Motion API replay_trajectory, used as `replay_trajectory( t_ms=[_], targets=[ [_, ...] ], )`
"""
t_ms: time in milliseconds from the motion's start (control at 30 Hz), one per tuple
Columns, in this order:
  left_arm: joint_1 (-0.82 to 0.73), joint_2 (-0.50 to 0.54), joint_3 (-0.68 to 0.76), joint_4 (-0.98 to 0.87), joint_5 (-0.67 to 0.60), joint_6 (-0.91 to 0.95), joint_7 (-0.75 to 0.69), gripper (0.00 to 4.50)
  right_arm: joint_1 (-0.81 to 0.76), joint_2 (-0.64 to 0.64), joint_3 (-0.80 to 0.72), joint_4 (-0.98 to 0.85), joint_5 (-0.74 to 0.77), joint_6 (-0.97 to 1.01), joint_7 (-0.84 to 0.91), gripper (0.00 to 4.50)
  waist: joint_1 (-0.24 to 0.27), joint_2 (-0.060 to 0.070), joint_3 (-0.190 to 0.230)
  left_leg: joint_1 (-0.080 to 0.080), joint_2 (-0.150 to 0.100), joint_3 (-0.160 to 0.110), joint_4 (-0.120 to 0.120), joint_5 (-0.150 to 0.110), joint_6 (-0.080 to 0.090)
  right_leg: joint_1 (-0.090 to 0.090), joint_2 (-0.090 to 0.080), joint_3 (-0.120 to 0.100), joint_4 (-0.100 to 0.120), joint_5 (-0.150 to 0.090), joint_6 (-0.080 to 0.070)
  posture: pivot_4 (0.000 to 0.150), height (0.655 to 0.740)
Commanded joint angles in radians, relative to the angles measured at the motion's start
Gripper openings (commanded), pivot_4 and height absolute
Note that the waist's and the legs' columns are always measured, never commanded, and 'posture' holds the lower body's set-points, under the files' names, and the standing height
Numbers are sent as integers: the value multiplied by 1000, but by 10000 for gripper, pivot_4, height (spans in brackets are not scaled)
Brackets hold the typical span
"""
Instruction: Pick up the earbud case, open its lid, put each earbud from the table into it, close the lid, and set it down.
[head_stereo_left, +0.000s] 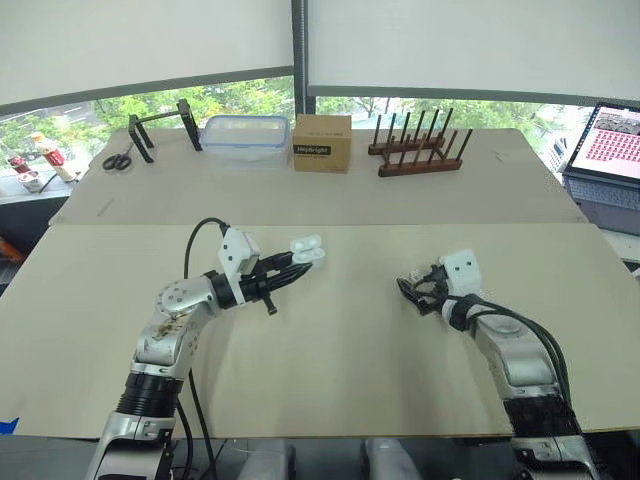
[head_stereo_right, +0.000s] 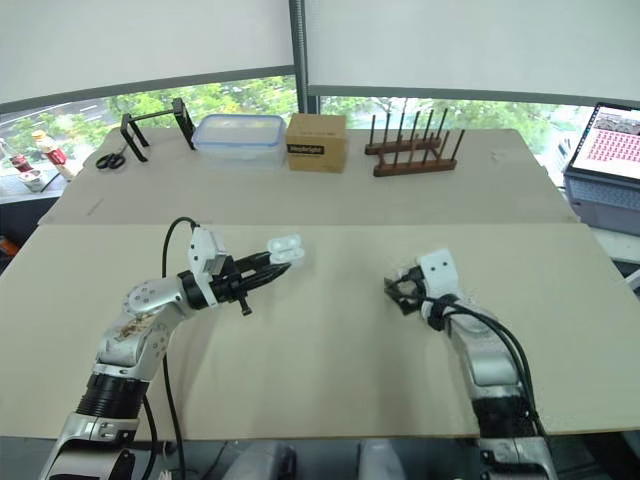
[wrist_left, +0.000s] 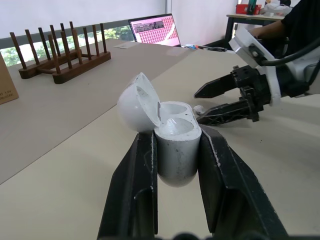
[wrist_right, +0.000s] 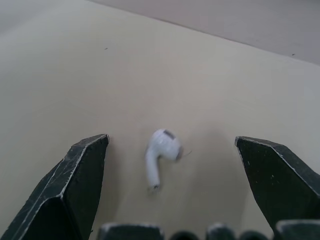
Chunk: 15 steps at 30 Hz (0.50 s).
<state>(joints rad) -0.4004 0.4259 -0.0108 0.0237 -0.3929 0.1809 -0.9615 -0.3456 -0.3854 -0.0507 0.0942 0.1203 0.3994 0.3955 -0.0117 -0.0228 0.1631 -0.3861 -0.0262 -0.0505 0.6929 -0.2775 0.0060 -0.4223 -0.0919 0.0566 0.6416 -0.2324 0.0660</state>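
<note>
On the near part of the beige worktop (head_stereo_left: 340, 370), the left end effector (head_stereo_left: 303, 264) is closed around the white earbud case (wrist_left: 176, 150). Its two black fingers (wrist_left: 140, 190) press on either side of the case body and hold it upright, left of centre. The case lid (wrist_left: 134, 107) is hinged open and tipped back. Whether an earbud already sits in the case is unclear.

To the right, at about the same depth, the right end effector (head_stereo_left: 410, 294) is spread wide and holds nothing. One white earbud (wrist_right: 161, 152) lies on the worktop between its fingertips, touching neither.

Along the far edge, from left to right, are scissors (head_stereo_left: 117, 161), a black stand (head_stereo_left: 160, 128), a clear plastic container (head_stereo_left: 245, 138), a cardboard box (head_stereo_left: 322, 142) and a wooden rack (head_stereo_left: 415, 148). A lit screen (head_stereo_left: 610, 140) is at the far right.
</note>
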Motion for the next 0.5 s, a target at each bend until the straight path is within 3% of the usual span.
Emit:
replay_trajectory(
  t_ms=[33,67,167,500],
  targets=[
    [-1,7,6,-22,-2,-14,-1,5973,5,5,-8,6,12,9,7,45000,-1,0,0,0,0,0,0,0,0,0,0,0,0,0,0,1500,7400],
    [2,8,7,-26,-2,-13,0,5973,11,7,-6,-2,18,20,12,45000,-2,0,0,0,0,0,0,0,0,0,0,0,0,0,0,1500,7400],
    [8,12,9,-38,-4,-4,5,5973,41,14,7,-50,38,88,21,37004,-2,0,0,0,0,0,0,0,0,0,0,0,0,0,0,1500,7400],
    [6,10,1,-42,-4,7,10,5973,18,-4,43,-89,61,185,79,3630,-6,0,0,1,1,0,0,0,0,1,1,0,0,0,0,1500,7400]
  ],
)
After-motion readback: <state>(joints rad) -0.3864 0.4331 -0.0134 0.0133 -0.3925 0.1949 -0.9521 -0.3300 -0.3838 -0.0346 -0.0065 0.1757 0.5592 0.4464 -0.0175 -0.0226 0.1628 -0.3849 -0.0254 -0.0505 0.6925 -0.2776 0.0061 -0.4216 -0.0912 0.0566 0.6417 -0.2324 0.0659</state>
